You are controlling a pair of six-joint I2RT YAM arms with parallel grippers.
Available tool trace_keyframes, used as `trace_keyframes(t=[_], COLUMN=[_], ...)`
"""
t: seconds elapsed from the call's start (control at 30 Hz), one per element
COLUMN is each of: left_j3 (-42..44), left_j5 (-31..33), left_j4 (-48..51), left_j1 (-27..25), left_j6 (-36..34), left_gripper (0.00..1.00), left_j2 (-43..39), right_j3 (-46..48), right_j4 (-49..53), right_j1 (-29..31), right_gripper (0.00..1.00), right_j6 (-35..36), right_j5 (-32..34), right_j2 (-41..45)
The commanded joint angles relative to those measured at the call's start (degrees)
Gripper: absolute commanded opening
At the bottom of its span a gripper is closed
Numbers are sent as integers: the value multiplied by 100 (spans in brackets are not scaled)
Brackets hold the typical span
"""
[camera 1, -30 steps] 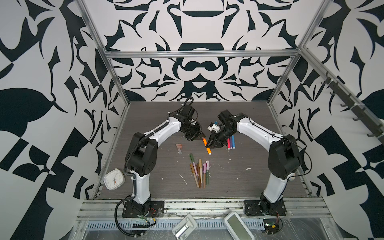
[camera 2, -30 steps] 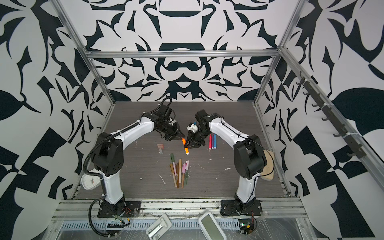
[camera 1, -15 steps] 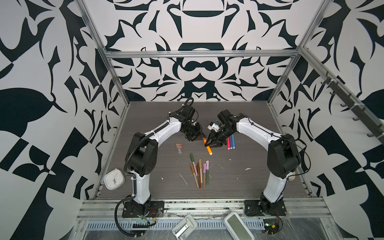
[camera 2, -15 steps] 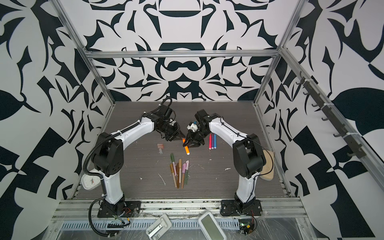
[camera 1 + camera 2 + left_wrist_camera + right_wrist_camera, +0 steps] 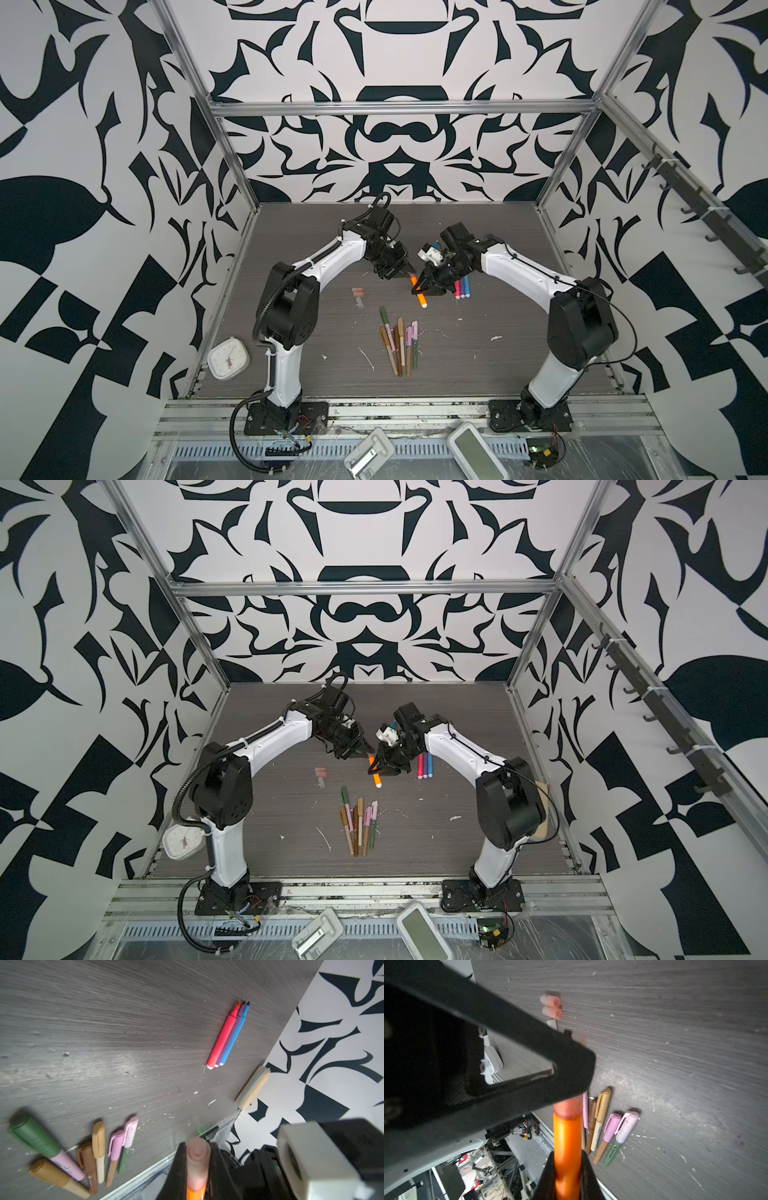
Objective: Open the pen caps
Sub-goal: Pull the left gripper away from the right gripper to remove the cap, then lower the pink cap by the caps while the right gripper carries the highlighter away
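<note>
An orange pen (image 5: 420, 294) hangs slanted above the table between both arms. My left gripper (image 5: 197, 1147) is shut on its translucent peach pen cap (image 5: 198, 1159), which sits over the barrel's end. My right gripper (image 5: 568, 1159) is shut on the orange barrel (image 5: 566, 1138), just behind the cap (image 5: 568, 1108). In both top views the two grippers meet tip to tip, left gripper (image 5: 409, 273) and right gripper (image 5: 424, 286). Two loose peach caps (image 5: 551, 1006) lie side by side on the table to the left. Several capped muted pens (image 5: 399, 345) lie fanned out nearer the front.
Three uncapped pens, red, purple and blue (image 5: 228, 1036) (image 5: 424, 766), lie together under the right arm. A white clock (image 5: 228, 358) sits at the table's front left corner. A beige roll (image 5: 252, 1086) rests against the right wall. White scraps dot the tabletop.
The right gripper's jaws have closed tighter on the orange barrel. Both arms and the pen stay almost where they were.
</note>
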State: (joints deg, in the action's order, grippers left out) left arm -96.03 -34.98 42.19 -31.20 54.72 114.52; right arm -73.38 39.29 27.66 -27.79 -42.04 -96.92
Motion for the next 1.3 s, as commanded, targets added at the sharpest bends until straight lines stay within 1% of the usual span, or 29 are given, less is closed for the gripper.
trace_keyframes(t=[0.0,0.1,0.17,0.23,0.3,0.37,0.43,0.47,0.53,0.63,0.67,0.73,0.83,0.93,1.07,1.27], left_j3=[-1043,-2046,-2579,-2833,-2553,-1929,-1383,-1192,-944,-747,-700,-605,-259,86,550,964], left_j5=[574,1173,1309,1344,1421,1400,1383,1446,1644,2068,2293,2774,3353,3660,3543,3249], left_j4=[372,1062,1400,1688,1720,1405,1144,1107,1211,1681,1889,2197,2393,2512,2379,2070], left_j1=[931,1417,1457,1373,1296,1293,1308,1317,1349,1369,1371,1354,1350,1349,1348,1354], left_j6=[-454,-754,-886,-1033,-1088,-1048,-1025,-1066,-1249,-1709,-1884,-2165,-2487,-2696,-2748,-2616], left_gripper=[0,0,0,0,0,0,0,0,0,0,0,0,0,0,0,0], left_j2=[452,842,1068,1209,1123,873,598,466,290,168,143,81,-106,-184,-218,-175], right_j3=[827,1593,1872,1990,1997,1963,1866,1770,1525,1303,1252,1200,1246,1355,1467,1414], right_j4=[833,782,699,594,537,508,575,686,1070,1433,1518,1595,1574,1437,1187,1108], right_j1=[231,284,283,284,288,286,286,283,292,288,292,293,286,293,293,291], right_gripper=[0,0,0,0,0,0,0,0,0,0,0,0,0,0,0,0], right_j6=[-68,-248,-380,-504,-587,-623,-571,-491,-318,-143,-77,9,68,5,-121,-122], right_j5=[151,131,136,164,232,344,652,952,1863,2984,3244,3562,3714,3571,3298,3243], right_j2=[818,1474,1757,1911,1962,2014,2157,2257,2503,2918,3038,3234,3405,3396,3297,3190])
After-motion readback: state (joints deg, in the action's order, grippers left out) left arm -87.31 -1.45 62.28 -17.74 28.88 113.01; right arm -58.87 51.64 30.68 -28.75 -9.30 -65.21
